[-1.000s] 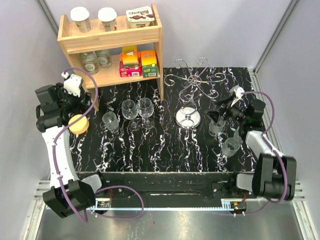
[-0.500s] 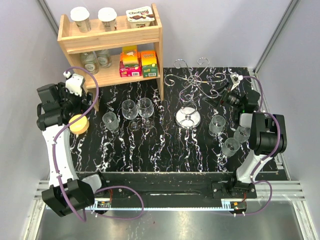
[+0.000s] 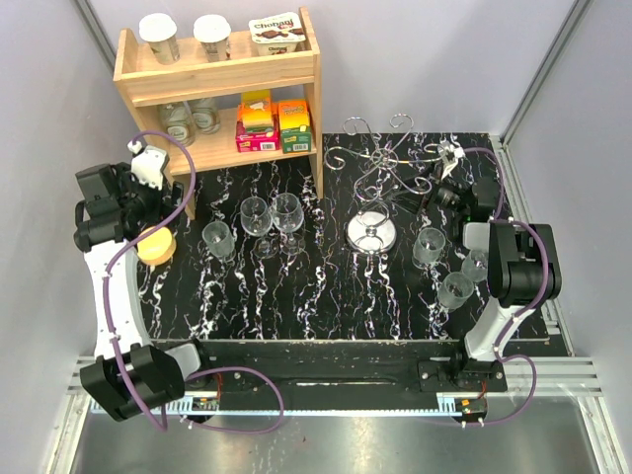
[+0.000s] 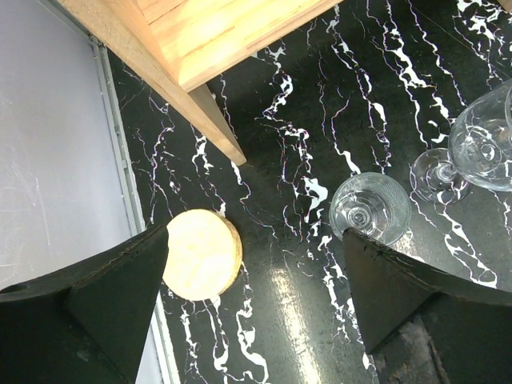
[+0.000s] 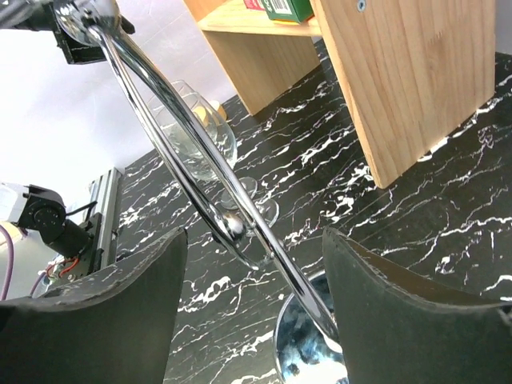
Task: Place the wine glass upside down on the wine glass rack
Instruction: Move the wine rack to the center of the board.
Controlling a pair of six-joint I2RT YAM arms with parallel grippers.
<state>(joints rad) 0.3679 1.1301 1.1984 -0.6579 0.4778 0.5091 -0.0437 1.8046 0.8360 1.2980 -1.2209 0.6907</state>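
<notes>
Fingers (image 5: 104, 320) of right gripper (image 5: 254, 236) wide, empty, straddling the wine glass rack (image 3: 371, 233) wire; upright wine glasses (image 3: 286, 211) stand to its left, nearer the left gripper (image 4: 256, 236), also wide.

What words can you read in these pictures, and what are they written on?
"Chobani": on the brown-and-white lid of the yogurt tub standing on top of the wooden shelf.
The yellow-and-green carton and the orange-and-green carton on the lower shelf have print, but it is too small to read.
Both wrist views show no readable text.
</notes>
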